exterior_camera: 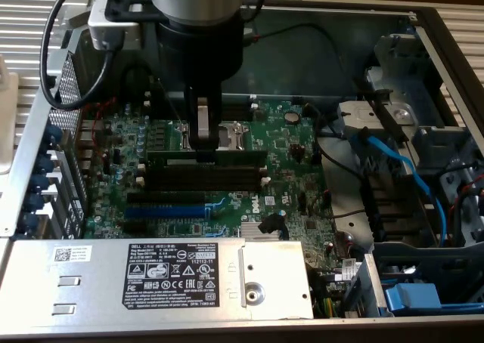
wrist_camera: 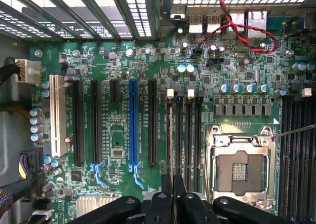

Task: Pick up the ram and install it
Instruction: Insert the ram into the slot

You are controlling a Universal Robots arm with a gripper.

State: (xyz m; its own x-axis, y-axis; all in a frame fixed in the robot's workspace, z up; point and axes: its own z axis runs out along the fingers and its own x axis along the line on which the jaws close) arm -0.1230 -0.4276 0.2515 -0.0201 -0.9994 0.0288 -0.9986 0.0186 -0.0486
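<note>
Insertion is the step in hand: the gripper [exterior_camera: 205,149] has its fingers clamped on the ram [exterior_camera: 242,159], which stands on edge at the black slots [exterior_camera: 227,178] (whether seated, I cannot tell). Seating it likely calls for straight, even downward pressure.

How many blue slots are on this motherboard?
1. The blue slot lies between black slots on the motherboard; the arm may hide others.
</note>
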